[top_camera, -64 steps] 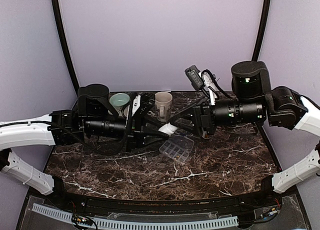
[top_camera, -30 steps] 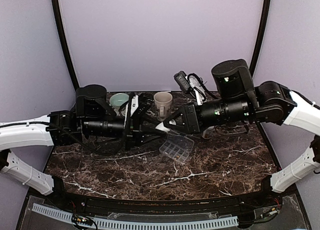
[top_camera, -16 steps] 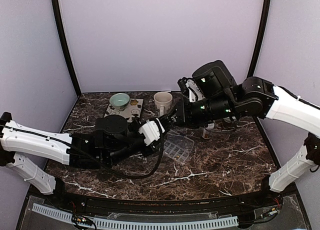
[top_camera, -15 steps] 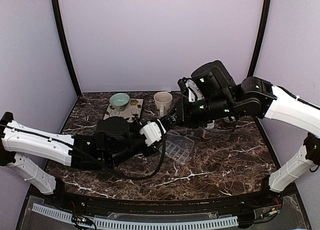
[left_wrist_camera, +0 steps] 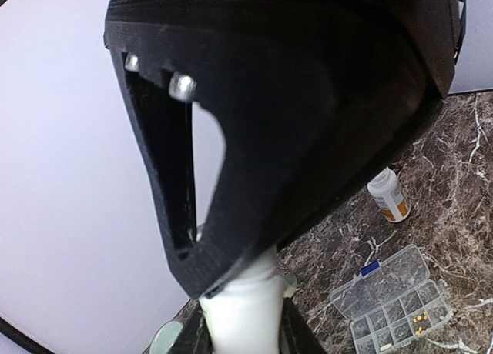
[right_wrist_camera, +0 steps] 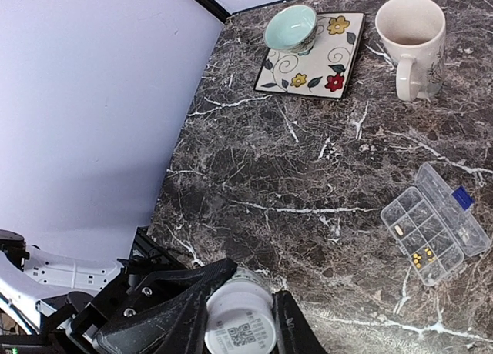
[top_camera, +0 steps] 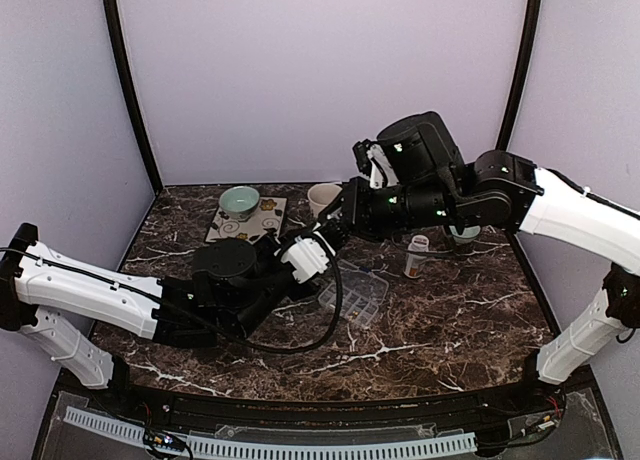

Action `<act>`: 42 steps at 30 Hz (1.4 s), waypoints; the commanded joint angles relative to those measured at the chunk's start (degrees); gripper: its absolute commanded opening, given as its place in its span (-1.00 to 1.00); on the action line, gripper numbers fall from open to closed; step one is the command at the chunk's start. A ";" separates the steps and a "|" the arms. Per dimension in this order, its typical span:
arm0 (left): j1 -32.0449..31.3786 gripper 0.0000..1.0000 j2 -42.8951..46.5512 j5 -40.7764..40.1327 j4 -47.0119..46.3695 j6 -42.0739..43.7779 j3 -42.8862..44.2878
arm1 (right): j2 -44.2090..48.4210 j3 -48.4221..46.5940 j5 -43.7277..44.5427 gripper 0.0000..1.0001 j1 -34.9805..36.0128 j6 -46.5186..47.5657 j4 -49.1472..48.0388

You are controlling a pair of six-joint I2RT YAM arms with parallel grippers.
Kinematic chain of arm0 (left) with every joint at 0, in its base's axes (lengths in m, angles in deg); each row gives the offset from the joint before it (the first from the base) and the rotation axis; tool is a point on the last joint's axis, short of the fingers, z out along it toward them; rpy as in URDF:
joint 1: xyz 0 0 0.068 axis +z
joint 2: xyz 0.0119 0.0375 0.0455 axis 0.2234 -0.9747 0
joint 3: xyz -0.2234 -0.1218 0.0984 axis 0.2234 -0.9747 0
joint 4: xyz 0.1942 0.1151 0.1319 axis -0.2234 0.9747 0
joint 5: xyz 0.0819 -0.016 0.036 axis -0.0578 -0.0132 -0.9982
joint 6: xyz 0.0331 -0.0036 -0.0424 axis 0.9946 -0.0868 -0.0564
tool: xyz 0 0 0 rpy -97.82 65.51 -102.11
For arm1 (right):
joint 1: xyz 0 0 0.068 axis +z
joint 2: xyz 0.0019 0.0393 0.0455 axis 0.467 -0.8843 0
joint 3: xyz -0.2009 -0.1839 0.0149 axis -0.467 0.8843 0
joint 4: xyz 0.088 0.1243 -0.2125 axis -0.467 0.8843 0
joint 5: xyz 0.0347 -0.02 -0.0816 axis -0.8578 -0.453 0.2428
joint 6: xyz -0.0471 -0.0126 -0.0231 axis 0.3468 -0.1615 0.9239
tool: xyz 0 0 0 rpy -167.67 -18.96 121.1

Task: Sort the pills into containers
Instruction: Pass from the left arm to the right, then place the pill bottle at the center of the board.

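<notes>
**Clear organizer near table centre, both grippers on one white bottle**

Clear plastic, the pill organizer (top_camera: 352, 292) lies flat near the middle of the marble table (top_camera: 450, 340), its lid apparently folded back; a few yellow pills (right_wrist_camera: 420, 258) sit in one compartment and a white pill (right_wrist_camera: 398, 229) in another, and the other compartments look bare. At its 2 o'clock an orange-labelled bottle (top_camera: 415, 256) stands capped; at 12 o'clock is the cream mug (top_camera: 322, 195); at 11 o'clock a green bowl (top_camera: 240, 200) rests on a flowered tile (top_camera: 262, 222).

Above the table, toward the organizer's 11 o'clock, the left gripper (top_camera: 318, 242) and right gripper (top_camera: 338, 218) meet nose to nose. The right wrist view shows its fingers pressed on either side of a white bottle (right_wrist_camera: 239, 329); the left wrist view shows the left fingers flanking a white cylinder, seemingly the same bottle's other end; so both look clamped on it.

The step in hand is probably getting this bottle open. The next move calls for one gripper to hold firm while the other twists, then a tilt over a chosen compartment; which end carries the cap I cannot tell.
</notes>
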 commanded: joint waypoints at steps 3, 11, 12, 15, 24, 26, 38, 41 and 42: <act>-1.65 -0.06 3.97 7.73 -8.96 -3.22 1.79 | -3.06 1.08 -5.79 -1.00 1.97 1.92 -2.23; -1.67 0.39 9.55 7.34 1.05 -11.02 -0.96 | -0.78 1.88 -0.25 -1.00 0.71 4.60 -1.19; -1.69 0.40 10.36 6.76 1.37 -11.64 -1.58 | -0.55 2.25 0.26 -1.00 0.44 4.84 -1.20; -1.66 0.42 12.60 4.36 2.11 -12.97 -3.01 | 0.03 3.13 2.38 -1.00 -0.34 5.89 -0.32; -1.60 0.45 16.19 -1.21 4.07 -17.87 -6.02 | 2.49 5.76 18.79 -1.00 -4.55 11.10 8.82; -1.41 0.44 16.40 -1.88 4.45 -18.78 -6.25 | 3.36 6.81 22.75 -1.00 -5.58 11.36 11.11; 7.68 0.45 19.57 4.64 19.25 -37.31 -5.87 | 10.19 16.12 32.80 -1.00 -15.17 9.48 18.22; 8.03 0.44 19.54 4.56 20.23 -38.25 -6.24 | 11.10 19.38 32.99 -1.00 -18.05 9.18 17.93; 8.11 0.45 19.59 4.56 20.21 -38.51 -6.47 | 11.32 20.54 32.81 -1.00 -19.13 9.25 17.46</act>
